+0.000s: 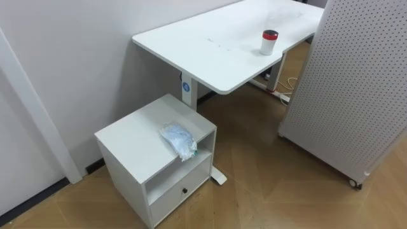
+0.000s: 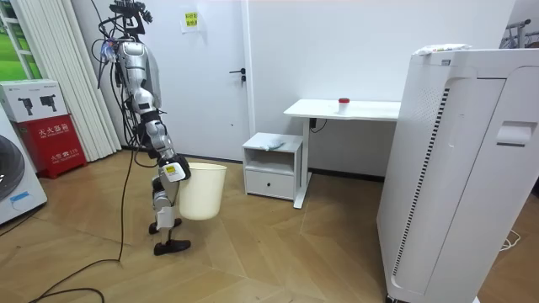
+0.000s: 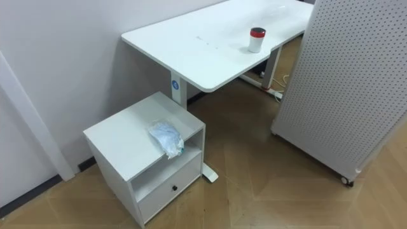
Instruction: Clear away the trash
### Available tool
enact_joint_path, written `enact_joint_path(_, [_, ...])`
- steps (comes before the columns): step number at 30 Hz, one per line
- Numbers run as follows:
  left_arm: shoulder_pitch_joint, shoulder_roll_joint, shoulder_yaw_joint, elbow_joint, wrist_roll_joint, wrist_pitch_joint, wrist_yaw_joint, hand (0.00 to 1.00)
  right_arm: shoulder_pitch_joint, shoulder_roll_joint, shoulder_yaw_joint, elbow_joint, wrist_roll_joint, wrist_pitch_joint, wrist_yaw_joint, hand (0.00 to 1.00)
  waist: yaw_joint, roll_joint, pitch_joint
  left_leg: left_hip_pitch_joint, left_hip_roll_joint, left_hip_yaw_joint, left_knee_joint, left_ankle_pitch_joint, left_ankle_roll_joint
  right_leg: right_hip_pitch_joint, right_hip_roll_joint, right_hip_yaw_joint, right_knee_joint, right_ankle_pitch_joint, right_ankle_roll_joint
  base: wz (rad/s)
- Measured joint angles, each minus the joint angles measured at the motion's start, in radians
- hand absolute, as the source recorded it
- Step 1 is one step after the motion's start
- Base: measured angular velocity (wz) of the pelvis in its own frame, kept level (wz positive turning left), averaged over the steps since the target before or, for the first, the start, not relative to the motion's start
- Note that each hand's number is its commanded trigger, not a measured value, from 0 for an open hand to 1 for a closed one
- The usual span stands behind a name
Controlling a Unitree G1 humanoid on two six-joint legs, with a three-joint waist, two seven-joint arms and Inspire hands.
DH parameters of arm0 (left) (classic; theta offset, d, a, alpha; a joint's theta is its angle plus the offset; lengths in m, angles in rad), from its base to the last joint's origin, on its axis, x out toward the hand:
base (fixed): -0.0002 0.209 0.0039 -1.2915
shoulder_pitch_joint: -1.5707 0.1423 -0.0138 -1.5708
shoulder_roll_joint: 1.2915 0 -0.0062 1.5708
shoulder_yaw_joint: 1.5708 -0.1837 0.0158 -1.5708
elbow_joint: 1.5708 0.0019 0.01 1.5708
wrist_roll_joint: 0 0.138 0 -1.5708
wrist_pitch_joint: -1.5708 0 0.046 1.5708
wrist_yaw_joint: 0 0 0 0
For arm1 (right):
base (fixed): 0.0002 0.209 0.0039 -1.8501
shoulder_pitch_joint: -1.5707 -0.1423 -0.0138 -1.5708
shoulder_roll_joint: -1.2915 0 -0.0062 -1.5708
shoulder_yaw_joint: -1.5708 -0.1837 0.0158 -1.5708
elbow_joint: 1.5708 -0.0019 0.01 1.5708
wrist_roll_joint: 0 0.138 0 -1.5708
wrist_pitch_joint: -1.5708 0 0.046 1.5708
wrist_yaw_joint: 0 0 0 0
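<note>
On parquet floor: white desk bearing red-lidded cup, low cabinet topped by crumpled plastic bag; right hand at cream bin, fingers shut.

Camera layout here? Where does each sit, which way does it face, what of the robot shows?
Left eye view: on the robot's head, looking down at the white cabinet with the crumpled pale-blue plastic bag on top.
Right eye view: beside it, same downward look, scene slightly further left.
Room view: off in the room, facing the door wall; whole robot at its left, right hand by the cream waste bin.
Shared: all show cabinet, bag, white desk and red-lidded white cup.
</note>
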Motion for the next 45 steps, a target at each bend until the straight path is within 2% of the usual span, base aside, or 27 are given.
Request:
enact_joint_path(11, [-0.006,0.0,0.001,0.0,-0.001,0.0,0.0,0.0,-0.001,0.0,0.002,0.0,-0.001,-0.001,0.004,1.0,0.002,0.005,-0.0003,0.005,0.0,0.005,0.0,0.0,0.0,-0.004,0.007,0.014,0.0,0.0,0.0,-0.01])
enact_joint_path(18, [-0.019,0.0,0.001,0.003,-0.001,-0.001,0.0,0.0,-0.003,0.001,0.01,-0.001,-0.014,-0.001,0.004,1.0,0.003,0.0,-0.0001,0.007,0.001,0.006,0.0,0.0,0.0,-0.004,0.008,0.017,0.0,0.0,0.0,-0.01])
enact_joint_path(28, [0.017,0.0,0.001,0.002,0.0,-0.001,0.004,0.0,-0.001,0.001,0.014,-0.002,-0.009,-0.001,0.013,1.0,0.002,-0.01,0.0,0.007,0.001,0.006,0.0,0.0,0.0,-0.003,0.008,0.016,-0.001,0.0,0.0,0.0])
enact_joint_path(33, [0.022,0.001,0.003,0.002,0.011,0.003,-0.001,0.0,0.004,0.0,0.016,-0.007,-0.012,0.001,0.014,1.0,0.004,-0.009,0.001,0.001,0.003,0.009,0.017,-0.004,0.001,-0.004,0.009,0.016,0.003,-0.001,-0.001,0.0])
enact_joint_path(35, [0.022,0.002,0.007,0.002,0.022,0.005,-0.003,0.0,-0.001,0.0,0.016,-0.005,-0.014,0.003,0.019,1.0,0.004,-0.007,0.0022,-0.015,0.012,0.017,0.057,-0.025,0.001,-0.012,0.012,0.014,0.025,-0.013,-0.005,-0.02])
enact_joint_path(38, [0.02,0.016,0.01,0.025,0.035,0.017,-0.007,0.0,-0.005,0.002,0.019,-0.004,-0.011,0.02,0.031,1.0,0.018,-0.011,0.005,-0.035,0.035,0.026,0.169,-0.074,-0.013,-0.024,0.021,0.017,0.102,-0.063,-0.016,-0.09])
enact_joint_path(40, [0.02,0.021,0.014,0.056,0.07,0.03,-0.013,0.0,-0.003,0.001,0.018,-0.003,-0.012,0.023,0.035,1.0,0.033,-0.014,0.0042,-0.076,0.056,0.036,0.314,-0.099,-0.027,-0.024,0.026,0.026,0.152,-0.11,-0.036,-0.13])
enact_joint_path(41, [0.021,0.021,0.014,0.059,0.07,0.037,-0.018,0.0,-0.003,0.0,0.018,-0.003,-0.013,0.023,0.036,1.0,0.033,-0.013,0.0039,-0.103,0.064,0.035,0.367,-0.1,-0.026,-0.023,0.027,0.027,0.157,-0.115,-0.039,0.08])
enact_joint_path(42, [0.026,0.021,0.013,0.058,0.081,0.049,-0.026,0.0,-0.002,-0.001,0.018,-0.002,-0.013,0.023,0.037,1.0,0.029,-0.008,0.0027,-0.153,0.086,0.034,0.474,-0.097,-0.024,-0.018,0.037,0.022,0.162,-0.121,-0.049,0.16])
enact_joint_path(43, [0.036,0.021,0.013,0.057,0.09,0.056,-0.03,0.0,-0.002,-0.001,0.018,0.001,-0.009,0.023,0.036,1.0,0.03,-0.001,0.0069,-0.2,0.11,0.029,0.577,-0.086,-0.008,-0.005,0.054,0.022,0.167,-0.122,-0.053,0.16])
enact_joint_path(44, [0.044,0.021,0.013,0.057,0.09,0.06,-0.032,0.0,0.0,-0.001,0.019,0.003,-0.005,0.026,0.036,1.0,0.03,-0.009,0.0112,-0.225,0.116,0.026,0.62,-0.075,0.007,0.008,0.06,0.029,0.172,-0.128,-0.061,0.15])
enact_joint_path(45, [0.058,0.02,0.008,0.058,0.089,0.063,-0.041,0.0,0.003,-0.002,0.019,0.004,0.02,0.032,0.032,1.0,0.028,-0.01,0.0055,-0.251,0.108,0.02,0.643,-0.084,0.026,0.025,0.063,0.047,0.174,-0.136,-0.072,0.34])
